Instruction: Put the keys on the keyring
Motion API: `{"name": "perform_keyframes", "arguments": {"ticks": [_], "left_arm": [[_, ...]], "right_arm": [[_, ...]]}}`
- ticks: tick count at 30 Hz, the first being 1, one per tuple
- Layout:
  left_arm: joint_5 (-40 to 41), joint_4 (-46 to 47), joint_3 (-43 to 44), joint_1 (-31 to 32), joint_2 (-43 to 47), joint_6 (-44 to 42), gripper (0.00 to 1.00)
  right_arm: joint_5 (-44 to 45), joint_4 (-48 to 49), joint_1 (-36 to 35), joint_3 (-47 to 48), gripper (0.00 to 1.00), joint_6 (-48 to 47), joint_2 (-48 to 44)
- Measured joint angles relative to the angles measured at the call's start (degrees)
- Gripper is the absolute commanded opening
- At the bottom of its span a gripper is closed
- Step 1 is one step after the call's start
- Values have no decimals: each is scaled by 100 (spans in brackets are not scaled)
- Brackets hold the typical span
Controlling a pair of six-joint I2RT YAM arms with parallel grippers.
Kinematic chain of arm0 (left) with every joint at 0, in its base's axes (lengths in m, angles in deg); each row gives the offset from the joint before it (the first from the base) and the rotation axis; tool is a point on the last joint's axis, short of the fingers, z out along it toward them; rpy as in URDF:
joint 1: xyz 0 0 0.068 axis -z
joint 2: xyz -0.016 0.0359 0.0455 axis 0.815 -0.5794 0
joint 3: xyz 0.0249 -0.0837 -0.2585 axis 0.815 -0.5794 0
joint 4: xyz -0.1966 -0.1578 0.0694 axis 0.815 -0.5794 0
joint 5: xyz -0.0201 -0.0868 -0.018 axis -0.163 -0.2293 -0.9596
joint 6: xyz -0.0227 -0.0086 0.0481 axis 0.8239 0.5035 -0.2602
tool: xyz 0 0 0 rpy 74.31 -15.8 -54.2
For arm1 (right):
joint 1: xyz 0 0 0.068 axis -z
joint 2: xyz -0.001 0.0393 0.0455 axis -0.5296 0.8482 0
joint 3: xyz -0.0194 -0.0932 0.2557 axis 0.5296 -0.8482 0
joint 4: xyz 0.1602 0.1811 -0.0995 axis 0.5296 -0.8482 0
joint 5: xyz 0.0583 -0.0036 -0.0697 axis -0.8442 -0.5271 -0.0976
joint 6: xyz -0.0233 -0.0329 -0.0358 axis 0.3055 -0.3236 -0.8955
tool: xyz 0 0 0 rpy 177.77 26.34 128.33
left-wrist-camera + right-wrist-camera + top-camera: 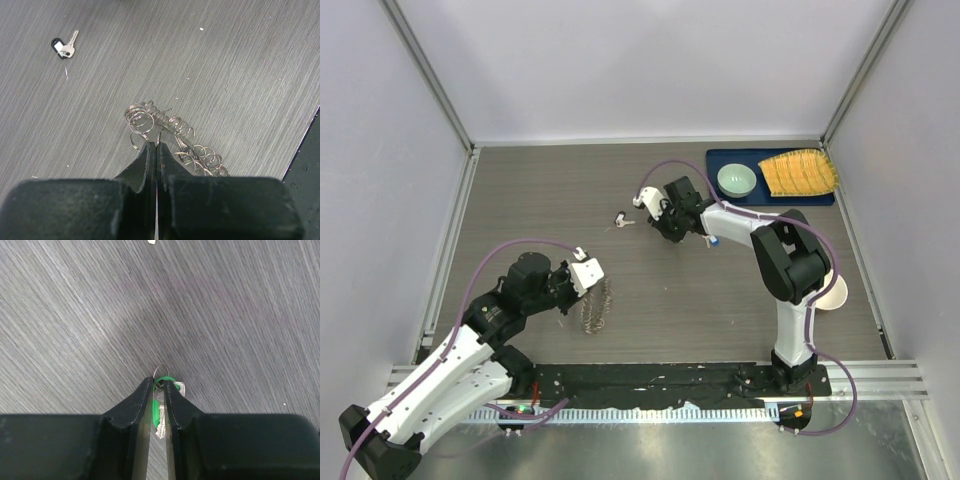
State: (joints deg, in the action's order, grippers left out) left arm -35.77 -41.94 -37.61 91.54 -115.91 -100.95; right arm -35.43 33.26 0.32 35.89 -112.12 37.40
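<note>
In the right wrist view, my right gripper [160, 386] is closing on the green key [159, 407]. The key lies flat on the table under the fingers, and its small split ring pokes out past the tips. From above, that gripper [651, 215] hangs over the middle of the table. The bristly keyring [172, 132] hangs from my left gripper [156, 146], which is shut on its rim. In the top view the keyring [598, 308] dangles below the left gripper [590, 285]. A small blue bit [713, 240], apparently the blue key, lies beside the right forearm.
A black-headed key [622, 219] with a white tag lies on the table just left of the right gripper, and the left wrist view shows this key [64, 47] too. At the back right, a blue tray [820, 197] holds a green bowl [736, 180] and a yellow ribbed thing [800, 172]. A white disc [833, 293] sits by the right arm.
</note>
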Motion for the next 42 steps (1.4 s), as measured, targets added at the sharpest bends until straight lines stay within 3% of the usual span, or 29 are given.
{"name": "perform_keyframes", "arguments": {"ticks": [4,17,24,33,42], "left_arm": [[-24,0,0,0,0,-2,0],[-28,-2,0,0,9,-2,0],[-63,-13,-7,0,127,-2,0],[-271,-9,-9,0,306,-17,0],[-997,308,-50,0,479,-92,0]], "right_arm": [[4,37,0,0,19,-2,46],[63,177,0,22,1,24,72],[-37,195,0,-127,1,188,-256],[-409,380,-122,-911,1,479,-1762],[-1060,691,-498,-2017,1,647,-3757]]}}
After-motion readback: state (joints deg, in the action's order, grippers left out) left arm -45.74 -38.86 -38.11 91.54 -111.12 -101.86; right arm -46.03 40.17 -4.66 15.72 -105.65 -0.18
